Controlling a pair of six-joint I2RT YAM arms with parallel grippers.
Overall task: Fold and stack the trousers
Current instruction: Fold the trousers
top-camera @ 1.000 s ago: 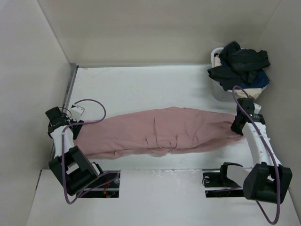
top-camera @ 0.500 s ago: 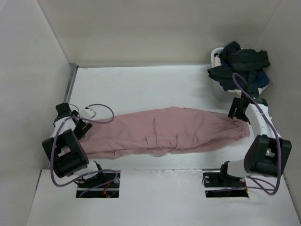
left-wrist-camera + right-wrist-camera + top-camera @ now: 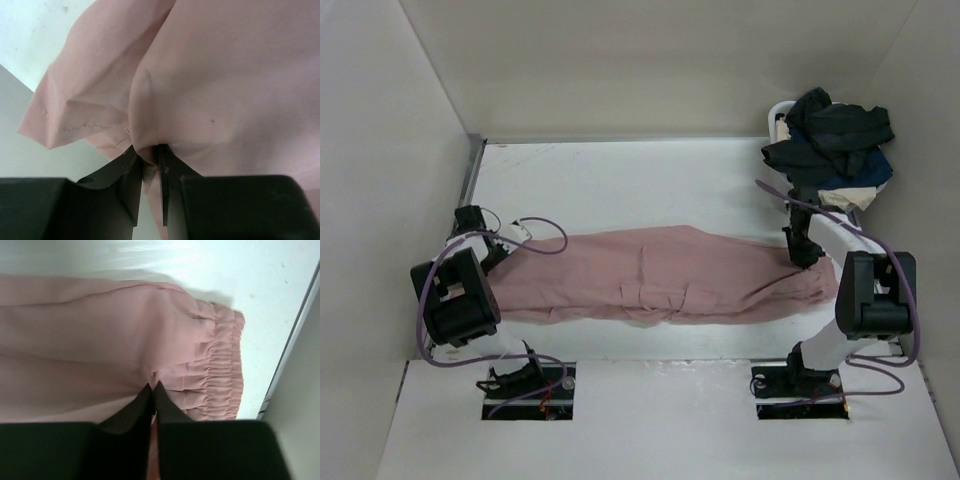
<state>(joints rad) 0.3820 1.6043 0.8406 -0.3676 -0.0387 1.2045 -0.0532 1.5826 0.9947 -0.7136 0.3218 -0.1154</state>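
The left hand (image 3: 150, 156) is clamped on the pink trousers (image 3: 660, 275) at the leg hems and the right hand (image 3: 152, 390) on their gathered waist. Together they hold them stretched lengthwise over the white surface (image 3: 620, 190), likely for an end-to-end fold.

You have the dusty-pink soft fabric trousers (image 3: 660, 275) stretched left to right across the white table (image 3: 620, 190), 2 legs laid together as a long band, gathered waist at the right end, hems left.
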